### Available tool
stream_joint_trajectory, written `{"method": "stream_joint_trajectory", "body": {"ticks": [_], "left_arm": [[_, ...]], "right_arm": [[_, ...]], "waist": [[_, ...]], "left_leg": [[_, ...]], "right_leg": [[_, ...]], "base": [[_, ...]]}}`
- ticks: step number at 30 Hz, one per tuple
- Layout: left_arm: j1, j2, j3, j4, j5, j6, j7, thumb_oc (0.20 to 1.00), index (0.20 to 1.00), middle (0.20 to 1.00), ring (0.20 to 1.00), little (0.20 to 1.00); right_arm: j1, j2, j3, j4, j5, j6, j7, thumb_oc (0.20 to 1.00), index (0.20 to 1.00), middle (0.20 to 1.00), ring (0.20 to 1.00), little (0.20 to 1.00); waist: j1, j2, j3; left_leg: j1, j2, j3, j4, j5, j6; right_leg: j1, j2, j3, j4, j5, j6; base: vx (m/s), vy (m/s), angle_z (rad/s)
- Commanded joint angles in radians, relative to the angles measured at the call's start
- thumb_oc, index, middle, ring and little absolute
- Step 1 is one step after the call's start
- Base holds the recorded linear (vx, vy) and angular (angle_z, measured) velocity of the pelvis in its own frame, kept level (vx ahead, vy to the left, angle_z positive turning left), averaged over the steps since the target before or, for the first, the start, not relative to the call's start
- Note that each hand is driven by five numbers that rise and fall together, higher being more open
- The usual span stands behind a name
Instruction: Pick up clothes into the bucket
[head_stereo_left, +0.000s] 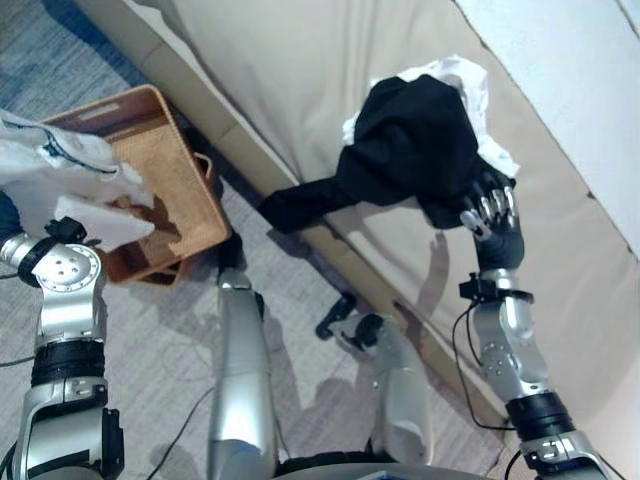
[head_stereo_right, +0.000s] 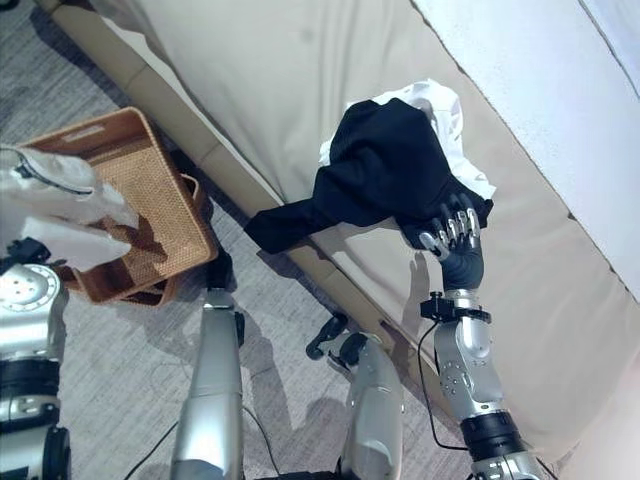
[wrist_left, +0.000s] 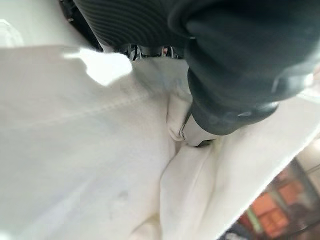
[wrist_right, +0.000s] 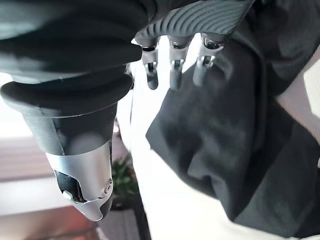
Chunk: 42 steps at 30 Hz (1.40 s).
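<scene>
A white cloth (head_stereo_left: 62, 180) hangs bunched over the left part of a woven brown basket (head_stereo_left: 205, 190) on the floor. My left hand (wrist_left: 225, 100) is shut on it, the thumb pressed into a fold of the white cloth (wrist_left: 75, 150). On the sofa seat lies a black garment (head_stereo_left: 420, 140), one sleeve trailing over the front edge. Another white garment (head_stereo_left: 465, 78) lies under and behind it. My right hand (head_stereo_left: 492, 218) is open at the black garment's near edge, its fingers (wrist_right: 172, 70) straight and just above the black cloth (wrist_right: 235, 140), not closed on it.
The beige sofa seat (head_stereo_left: 300, 70) runs diagonally across the view, with its lighter backrest (head_stereo_left: 570, 70) at the right. The basket stands on grey carpet (head_stereo_left: 150, 330) close to the sofa's front edge.
</scene>
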Motion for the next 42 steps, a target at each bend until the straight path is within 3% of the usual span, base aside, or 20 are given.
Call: {"method": "stream_joint_trajectory", "body": {"ticks": [1, 15, 16, 20, 28, 30, 32, 33, 42], "left_arm": [[-0.088, 0.059, -0.023, -0.007, -0.015, -0.061, -0.020, 0.200, 0.200, 0.200, 0.200, 0.200], [-0.142, 0.108, -0.157, 0.189, -0.090, -0.043, -0.218, 0.200, 0.200, 0.200, 0.200, 0.200], [-0.156, 0.120, -0.178, 0.241, -0.071, -0.003, -0.225, 0.200, 0.200, 0.200, 0.200, 0.200], [-0.167, 0.106, -0.181, 0.300, -0.097, 0.020, -0.242, 0.200, 0.200, 0.200, 0.200, 0.200], [-0.191, 0.101, -0.188, 0.399, -0.151, 0.049, -0.287, 0.200, 0.200, 0.200, 0.200, 0.200], [-0.199, 0.100, -0.195, 0.378, -0.166, 0.031, -0.291, 0.216, 0.216, 0.216, 0.216, 0.216], [-0.201, 0.106, -0.200, 0.372, -0.157, 0.028, -0.291, 0.570, 0.570, 0.570, 0.570, 0.570], [-0.202, 0.108, -0.204, 0.364, -0.151, 0.023, -0.290, 1.000, 1.000, 1.000, 1.000, 1.000], [-0.216, 0.137, -0.230, 0.400, -0.114, 0.033, -0.321, 1.000, 1.000, 1.000, 1.000, 1.000]], "right_arm": [[-0.022, -0.007, -0.025, -0.073, 0.027, -0.080, -0.005, 1.000, 1.000, 1.000, 1.000, 1.000], [-0.048, -0.020, -0.021, -0.018, 0.018, -0.068, 0.007, 1.000, 1.000, 1.000, 1.000, 1.000], [-0.053, -0.020, -0.024, -0.021, 0.016, -0.068, 0.011, 1.000, 1.000, 1.000, 1.000, 1.000], [-0.057, -0.014, -0.033, -0.027, 0.020, -0.071, 0.010, 1.000, 1.000, 1.000, 1.000, 1.000], [-0.052, -0.019, -0.042, -0.046, 0.032, -0.069, 0.012, 1.000, 1.000, 1.000, 1.000, 1.000], [-0.049, -0.018, -0.047, -0.052, 0.035, -0.070, 0.011, 1.000, 1.000, 1.000, 1.000, 1.000], [-0.050, -0.017, -0.050, -0.050, 0.036, -0.071, 0.011, 1.000, 1.000, 1.000, 1.000, 1.000], [-0.053, -0.017, -0.052, -0.041, 0.039, -0.071, 0.012, 1.000, 1.000, 1.000, 1.000, 1.000], [-0.072, -0.012, -0.050, -0.022, 0.038, -0.073, 0.019, 1.000, 1.000, 1.000, 1.000, 1.000]], "waist": [[0.023, -0.054, 0.019], [-0.012, -0.044, 0.028], [-0.018, -0.045, 0.028], [-0.022, -0.047, 0.028], [-0.034, -0.052, 0.005], [-0.034, -0.050, -0.005], [-0.035, -0.050, -0.007], [-0.033, -0.049, -0.009], [-0.034, -0.040, -0.012]], "left_leg": [[-0.002, 0.013, 0.012, 0.101, -0.141, 0.026], [-0.111, 0.005, 0.015, 0.153, -0.147, 0.039], [-0.117, 0.005, 0.017, 0.158, -0.148, 0.040], [-0.118, 0.005, 0.018, 0.160, -0.150, 0.040], [-0.119, 0.007, 0.014, 0.147, -0.146, 0.039], [-0.117, 0.008, 0.014, 0.135, -0.142, 0.037], [-0.116, 0.008, 0.014, 0.130, -0.140, 0.037], [-0.115, 0.007, 0.015, 0.127, -0.139, 0.037], [-0.076, 0.016, 0.029, 0.076, -0.122, 0.031]], "right_leg": [[-0.088, -0.023, 0.077, -0.056, 0.153, 0.070], [-0.201, -0.031, 0.104, -0.037, 0.167, 0.076], [-0.204, -0.033, 0.103, -0.040, 0.171, 0.078], [-0.205, -0.032, 0.105, -0.043, 0.175, 0.079], [-0.203, -0.027, 0.099, -0.048, 0.178, 0.077], [-0.202, -0.026, 0.098, -0.051, 0.176, 0.076], [-0.203, -0.025, 0.099, -0.054, 0.177, 0.076], [-0.204, -0.024, 0.099, -0.055, 0.178, 0.076], [-0.183, -0.017, 0.096, -0.094, 0.203, 0.085]], "base": [[-0.04, 0.048, -0.05], [-0.01, 0.042, -0.04], [0.01, 0.030, -0.01], [0.00, 0.000, 0.00], [0.00, 0.000, 0.00], [0.00, 0.000, 0.00], [0.00, 0.000, 0.00], [0.00, 0.000, 0.00], [0.00, 0.000, 0.00]]}}
